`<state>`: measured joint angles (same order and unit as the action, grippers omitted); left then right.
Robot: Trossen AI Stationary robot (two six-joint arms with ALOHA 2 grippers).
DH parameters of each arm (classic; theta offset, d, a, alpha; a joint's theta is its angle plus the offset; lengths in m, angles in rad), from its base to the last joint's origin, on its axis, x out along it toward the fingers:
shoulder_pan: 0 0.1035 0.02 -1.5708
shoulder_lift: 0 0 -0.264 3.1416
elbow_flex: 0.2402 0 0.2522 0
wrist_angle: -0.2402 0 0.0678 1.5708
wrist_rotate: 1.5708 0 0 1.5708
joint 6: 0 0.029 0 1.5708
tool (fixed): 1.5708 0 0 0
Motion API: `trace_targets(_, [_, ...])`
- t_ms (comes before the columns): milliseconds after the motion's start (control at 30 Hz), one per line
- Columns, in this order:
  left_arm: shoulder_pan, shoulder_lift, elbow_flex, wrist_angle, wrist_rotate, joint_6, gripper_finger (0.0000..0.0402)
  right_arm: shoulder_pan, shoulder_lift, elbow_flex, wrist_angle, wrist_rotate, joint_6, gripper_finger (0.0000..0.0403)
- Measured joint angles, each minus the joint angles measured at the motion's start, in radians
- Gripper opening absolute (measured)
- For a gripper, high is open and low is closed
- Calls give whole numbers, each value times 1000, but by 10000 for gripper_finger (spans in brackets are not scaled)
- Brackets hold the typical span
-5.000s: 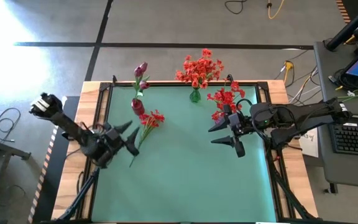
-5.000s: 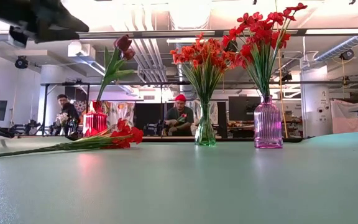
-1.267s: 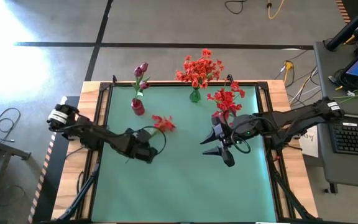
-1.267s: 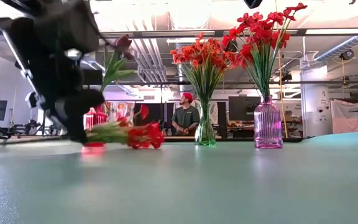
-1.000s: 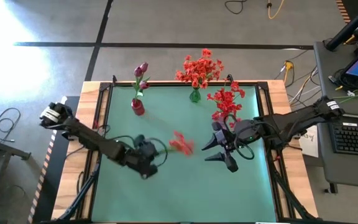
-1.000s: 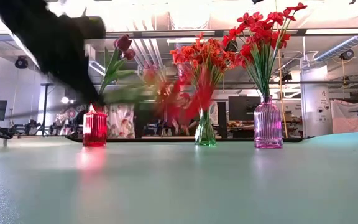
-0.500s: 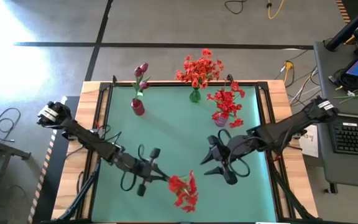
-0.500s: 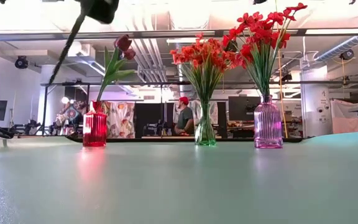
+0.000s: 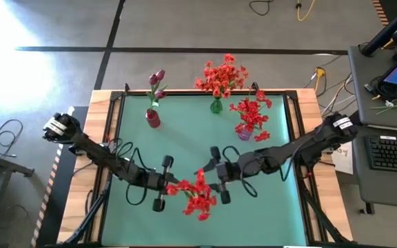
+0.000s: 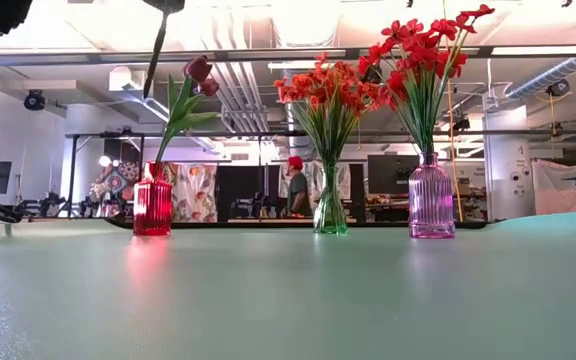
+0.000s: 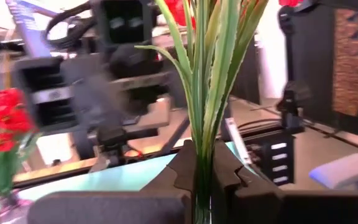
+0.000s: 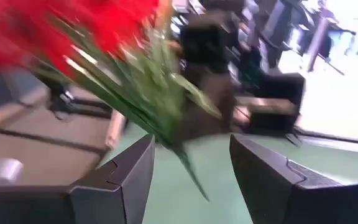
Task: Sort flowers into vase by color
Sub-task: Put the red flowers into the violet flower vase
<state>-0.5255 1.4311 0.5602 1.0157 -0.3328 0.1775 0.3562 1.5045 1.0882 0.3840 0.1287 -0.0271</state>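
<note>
Red flower bunch (image 9: 198,195) hangs above mid-table, stalks clenched in left pincer (image 9: 169,187). Right pincer (image 9: 214,181), fingers spread, sits just beside it. Handover step, likely; next, right closes on stalks.

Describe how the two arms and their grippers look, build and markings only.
Both arms are dark, jointed links with looping black cables. Each carries a white band: left arm, right arm. The left gripper and right gripper have black angular fingers with stepped inner edges.
</note>
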Motion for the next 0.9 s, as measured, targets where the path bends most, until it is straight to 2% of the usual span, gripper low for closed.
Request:
trace_targets(100, [0, 0, 2, 2, -55, -1, 0, 0, 12, 0, 57, -61, 7, 221])
trace_targets(267, [0, 0, 7, 6, -135, -2, 0, -2, 23, 0, 81, -61, 9, 268])
trace_targets(367, [0, 3, 29, 10, -208, -2, 0, -3, 49, 0, 136, 12, 27, 291])
trace_targets(433, [3, 12, 47, 13, -213, 7, 0, -5, 68, 0, 170, 72, 30, 301])
trace_targets(533, [3, 29, 73, 8, -219, 25, 0, -8, 88, 3, 211, 99, 10, 309])
trace_targets(733, [5, 70, 100, 7, -244, 56, 0, -7, 97, 4, 273, 100, -28, 292])
trace_targets(900, [6, 70, 101, 15, -259, 27, 6, -7, 96, 4, 281, 100, -21, 236])
